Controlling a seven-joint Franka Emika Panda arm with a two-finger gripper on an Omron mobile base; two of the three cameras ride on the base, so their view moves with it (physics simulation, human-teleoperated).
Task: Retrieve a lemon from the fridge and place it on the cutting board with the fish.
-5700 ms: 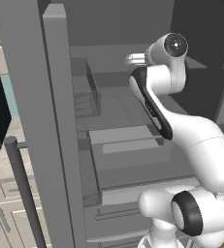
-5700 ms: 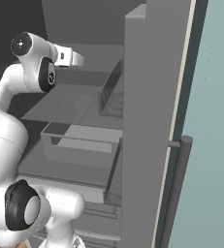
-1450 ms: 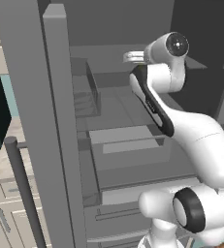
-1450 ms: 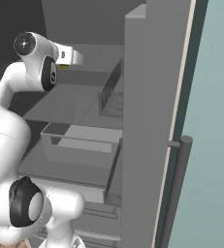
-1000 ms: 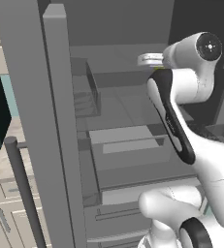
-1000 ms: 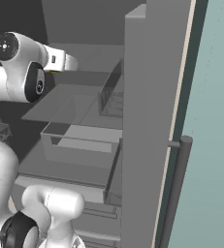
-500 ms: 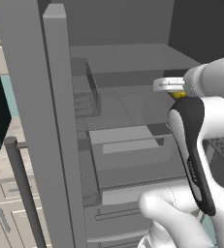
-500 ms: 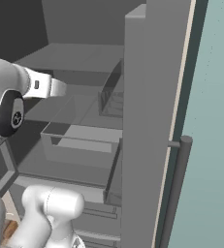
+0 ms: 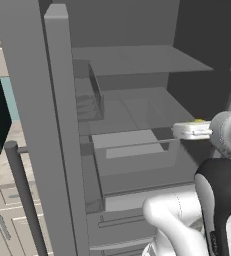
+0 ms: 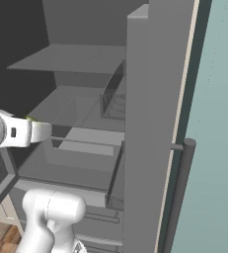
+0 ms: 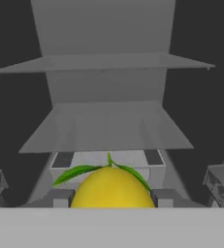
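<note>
The tool (image 11: 111, 196) is closed on the lemon (image 11: 111, 189), a bright yellow fruit with green leaves at its stem, which sits between the two grey fingers (image 11: 60, 197) in the hand view. In the left base view the tool (image 9: 179, 131) is level in front of the open fridge (image 9: 132, 105), a sliver of lemon (image 9: 199, 121) showing above it. It hangs clear of the crisper drawer (image 9: 134, 150) and the grey shelves (image 11: 108, 62). The fridge door (image 10: 160, 113) stands open, its bar handle (image 10: 177, 192) beside it.
</note>
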